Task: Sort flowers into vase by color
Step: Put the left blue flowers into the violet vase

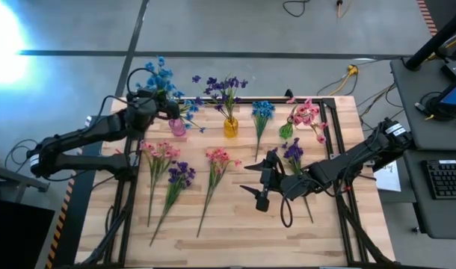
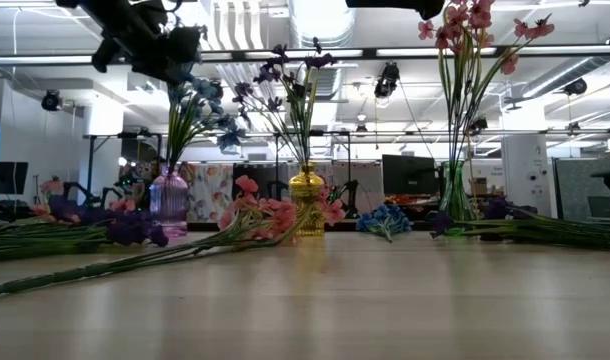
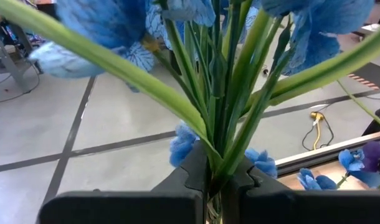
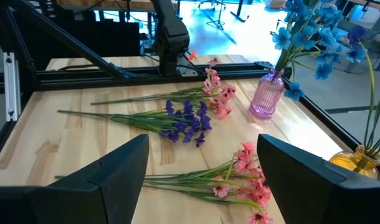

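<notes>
Flowers lie and stand across the light wooden table [image 1: 235, 232], and going by the high view from the lower edge of the frame upward, the nearest thing is the right hand [image 1: 259, 184], low and right of centre, its two fingers spread wide and holding nothing, hovering over bare wood. Just beside it, to the right, a dark purple sprig [image 1: 294, 155] lies under the right arm. In the middle left of the frame three loose sprigs lie side by side with stems pointing to the lower edge: a pink sprig [image 1: 160, 155], a second purple sprig [image 1: 180, 176] and another pink sprig [image 1: 220, 158]. Higher up, right of centre, a blue sprig [image 1: 262, 110] lies flat on the table. Along the far row stand three vases: a pink ribbed vase [image 1: 178, 128] at upper left holding blue flowers [image 1: 159, 75], a yellow vase [image 1: 230, 127] at upper centre holding purple flowers [image 1: 224, 87], and a green vase [image 1: 286, 131] to its right holding pink flowers [image 1: 309, 113]. The left hand [image 1: 167, 106] sits over the pink ribbed vase, clenched on the green stems of the blue flowers, as its wrist view shows [image 3: 216, 177].
</notes>
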Robot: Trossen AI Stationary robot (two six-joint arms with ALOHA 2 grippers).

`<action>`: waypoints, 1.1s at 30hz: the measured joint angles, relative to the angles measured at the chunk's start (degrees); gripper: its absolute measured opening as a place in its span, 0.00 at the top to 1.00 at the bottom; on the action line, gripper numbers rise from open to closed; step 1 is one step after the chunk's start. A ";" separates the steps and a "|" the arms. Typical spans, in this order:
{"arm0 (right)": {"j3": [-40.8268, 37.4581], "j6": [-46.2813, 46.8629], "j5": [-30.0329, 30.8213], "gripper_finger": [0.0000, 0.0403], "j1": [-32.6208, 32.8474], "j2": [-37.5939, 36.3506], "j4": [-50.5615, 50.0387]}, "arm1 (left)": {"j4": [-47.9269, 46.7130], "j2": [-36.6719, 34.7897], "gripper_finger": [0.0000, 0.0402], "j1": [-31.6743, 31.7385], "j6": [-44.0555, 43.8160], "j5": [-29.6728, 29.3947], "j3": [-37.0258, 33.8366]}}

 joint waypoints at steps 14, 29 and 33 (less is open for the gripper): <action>0.02 0.00 0.00 0.28 0.00 0.00 0.00 | 0.02 3.50 1.00 0.00 -1.08 -0.02 0.00; 0.00 0.00 0.00 0.27 0.00 0.00 0.00 | 0.04 6.85 1.00 0.04 -3.65 -0.52 0.00; 0.00 -0.02 0.00 0.27 -0.13 0.00 0.00 | 0.04 6.45 1.00 0.04 -4.18 -0.52 0.00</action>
